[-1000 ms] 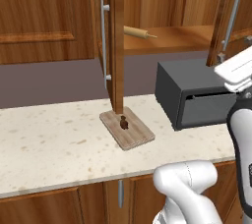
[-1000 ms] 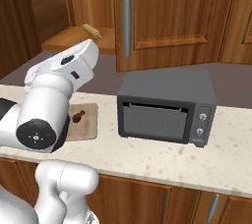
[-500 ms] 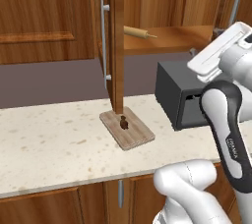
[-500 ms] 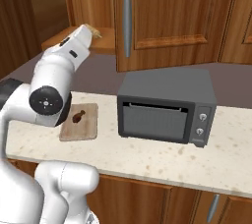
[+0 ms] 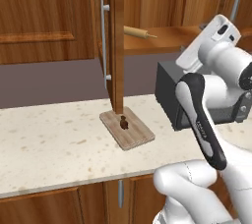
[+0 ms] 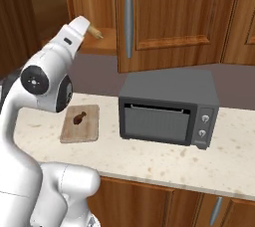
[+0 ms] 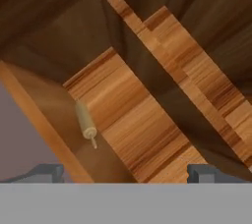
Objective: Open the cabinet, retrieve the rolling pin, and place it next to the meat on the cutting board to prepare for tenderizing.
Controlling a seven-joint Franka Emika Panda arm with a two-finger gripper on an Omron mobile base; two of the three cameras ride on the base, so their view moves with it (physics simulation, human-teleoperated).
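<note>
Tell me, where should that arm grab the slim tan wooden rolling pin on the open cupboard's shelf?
Probably around the thick middle barrel of the slim tan wooden rolling pin, not its thin tapered end. It lies flat on the shelf of the open reddish-brown wooden cabinet, so the tool would best come in from the open front and close across the barrel.

The left base view looks forward and down from behind the arm, which rises at 4 o'clock, onto the counter [image 5: 49, 144], with the board [image 5: 134, 132] central and the open cabinet [image 5: 116, 46] at 12. The right base view faces the same counter from the other side, arm at 8 o'clock, oven [image 6: 169, 106] central. Both share the board, meat [image 6: 78, 118], oven and rolling pin [image 6: 94, 33]. The hand view sits much nearer, rolled, looking into the cabinet at its shelf [image 7: 54, 120], the pin left of centre.
</note>
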